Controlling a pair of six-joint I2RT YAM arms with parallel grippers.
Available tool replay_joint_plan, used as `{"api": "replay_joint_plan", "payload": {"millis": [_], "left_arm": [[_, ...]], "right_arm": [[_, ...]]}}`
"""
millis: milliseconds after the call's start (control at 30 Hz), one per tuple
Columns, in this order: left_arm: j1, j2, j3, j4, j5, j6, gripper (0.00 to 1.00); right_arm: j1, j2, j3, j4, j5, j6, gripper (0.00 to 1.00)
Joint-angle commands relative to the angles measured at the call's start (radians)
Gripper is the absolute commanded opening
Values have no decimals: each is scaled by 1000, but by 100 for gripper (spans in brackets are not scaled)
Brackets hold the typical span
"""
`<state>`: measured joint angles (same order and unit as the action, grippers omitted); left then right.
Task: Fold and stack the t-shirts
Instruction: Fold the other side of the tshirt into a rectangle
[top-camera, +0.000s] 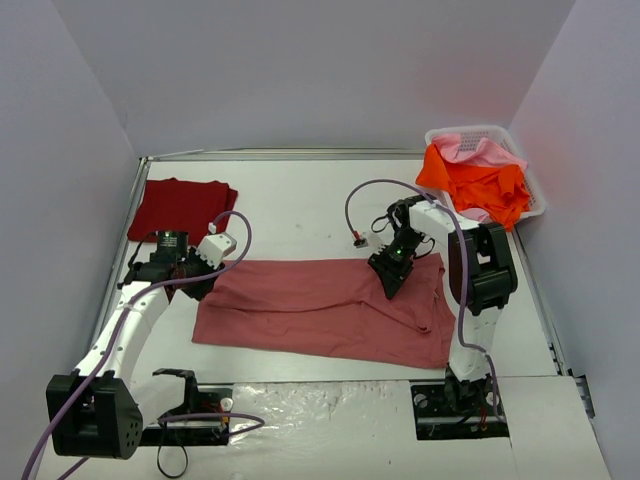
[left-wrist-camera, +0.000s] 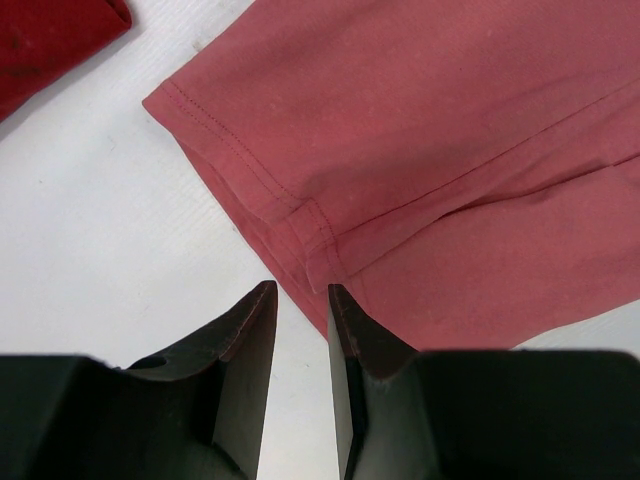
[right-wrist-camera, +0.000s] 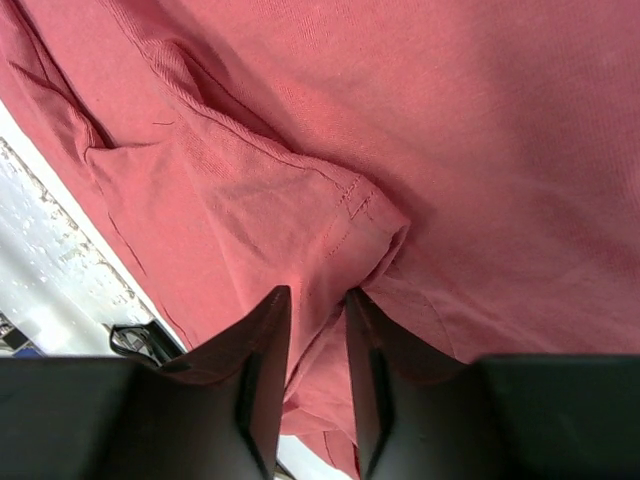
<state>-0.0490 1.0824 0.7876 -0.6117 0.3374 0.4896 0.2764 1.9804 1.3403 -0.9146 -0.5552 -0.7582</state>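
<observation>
A rose-red t-shirt (top-camera: 320, 305) lies flat across the middle of the table, folded lengthwise. My right gripper (top-camera: 390, 283) presses down on its right part. In the right wrist view the narrow jaws of the right gripper (right-wrist-camera: 316, 295) are closing on a raised ridge of this rose-red t-shirt (right-wrist-camera: 450, 120) by a stitched hem. My left gripper (top-camera: 200, 285) sits at the shirt's left end. In the left wrist view the left gripper (left-wrist-camera: 300, 290) is slightly open over bare table, and the hem corner of the rose-red t-shirt (left-wrist-camera: 450, 150) lies just beyond its tips. A dark crimson t-shirt (top-camera: 180, 207) lies folded at the back left.
A white lattice basket (top-camera: 480, 131) at the back right holds a bright orange t-shirt (top-camera: 480, 185) and a light pink one (top-camera: 470, 150). A corner of the crimson t-shirt (left-wrist-camera: 50, 40) shows in the left wrist view. Grey walls close in the table on three sides.
</observation>
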Motion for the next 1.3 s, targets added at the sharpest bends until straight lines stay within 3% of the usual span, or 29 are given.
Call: {"api": "replay_joint_plan", "payload": {"millis": [0, 300, 1267], "left_arm": [[8, -13, 12, 7, 18, 10, 26], [8, -13, 13, 9, 17, 9, 26], [8, -13, 12, 9, 17, 10, 26]], "right_arm": [[0, 8, -13, -41, 6, -1, 24], [1, -11, -13, -41, 6, 14, 0], [122, -184, -125, -69, 9, 46, 0]]}}
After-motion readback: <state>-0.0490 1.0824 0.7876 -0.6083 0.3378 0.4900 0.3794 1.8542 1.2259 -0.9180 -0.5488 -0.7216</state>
